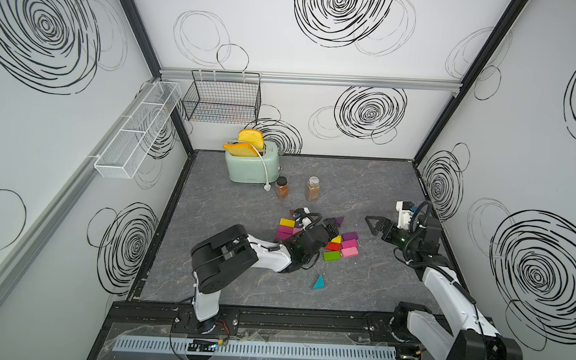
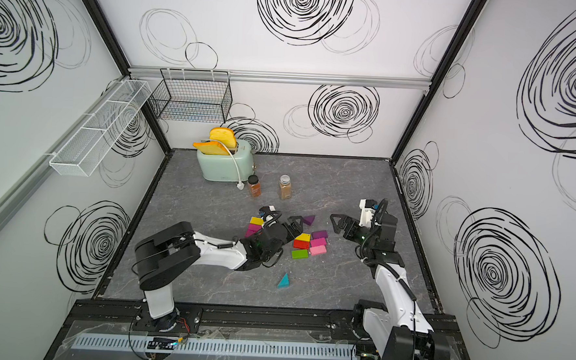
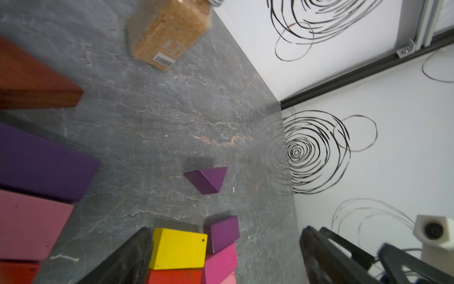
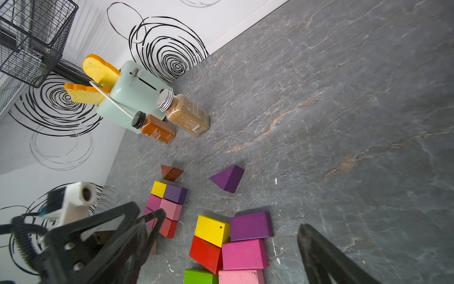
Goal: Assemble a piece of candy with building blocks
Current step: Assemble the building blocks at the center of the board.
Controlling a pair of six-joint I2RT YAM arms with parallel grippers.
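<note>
The left end effector, jaws apart and empty, hangs low over the painted wooden building blocks clustered on the grey marbled bench, its arm stretched forward. The right end effector, likewise spread, hovers beside them. White swirl-drawn walls enclose the bench.

**Materials and finish, quick pass**

Building blocks: painted wood, matt to satin, smooth faces. Brown wedge: stained wood with visible grain and a slight sheen. Bench: grey stone-look surface with pale veins, matt. Toaster: mint shell, glossy and smooth. Toast slices: spongy, porous look. Light jar: clear wall (glass or plastic, can't tell), ribbed silver metal cap. Orange jar: clear wall, dark ribbed cap. Black basket: thin wire. White rack: fine mesh, painted. Left tool and right tool: black matt plastic; the finger face looks rough in the left wrist view. Walls: smooth white panels.
</note>
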